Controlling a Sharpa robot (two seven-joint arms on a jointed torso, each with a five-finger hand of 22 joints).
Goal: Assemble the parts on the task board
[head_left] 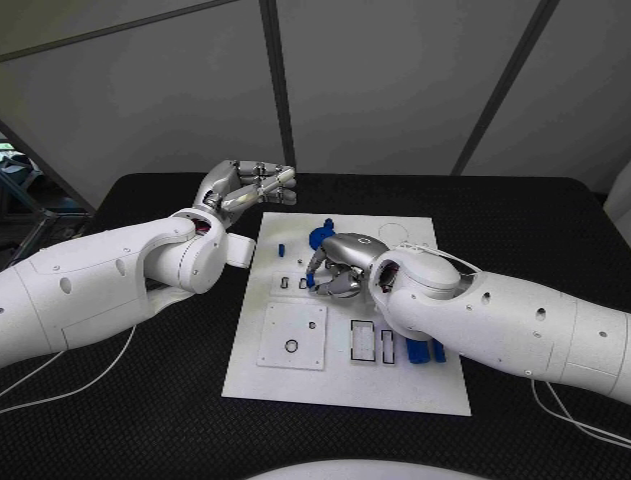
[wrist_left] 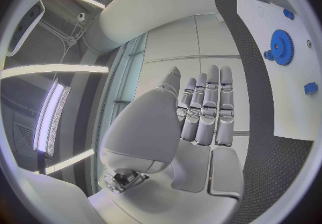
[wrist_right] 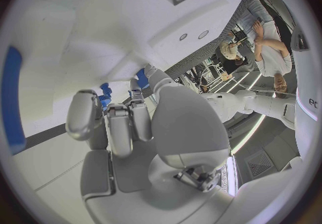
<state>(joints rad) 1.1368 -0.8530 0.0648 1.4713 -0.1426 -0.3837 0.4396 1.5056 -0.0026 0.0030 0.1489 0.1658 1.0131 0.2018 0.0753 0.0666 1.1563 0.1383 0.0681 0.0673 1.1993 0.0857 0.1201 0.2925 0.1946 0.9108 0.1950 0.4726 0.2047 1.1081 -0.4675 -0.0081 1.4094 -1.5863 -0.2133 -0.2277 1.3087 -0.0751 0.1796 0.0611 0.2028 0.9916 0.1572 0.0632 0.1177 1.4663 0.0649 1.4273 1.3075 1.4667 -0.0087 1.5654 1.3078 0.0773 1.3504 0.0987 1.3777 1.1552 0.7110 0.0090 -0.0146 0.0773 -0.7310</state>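
Task board (head_left: pixel 347 385): white plate, table centre. Right hand (head_left: pixel 341 268): fingers curled low over blue parts (head_left: pixel 321 238) mid-board; grasp cannot be told; advise seating squarely before letting go. Left hand (head_left: pixel 243 186): released, raised off the board's far-left corner

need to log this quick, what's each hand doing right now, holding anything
Left hand: part open, fingers bent, holds nothing, raised beside the task board.
Right hand: down on the task board among blue parts; cannot tell whether it grips one.
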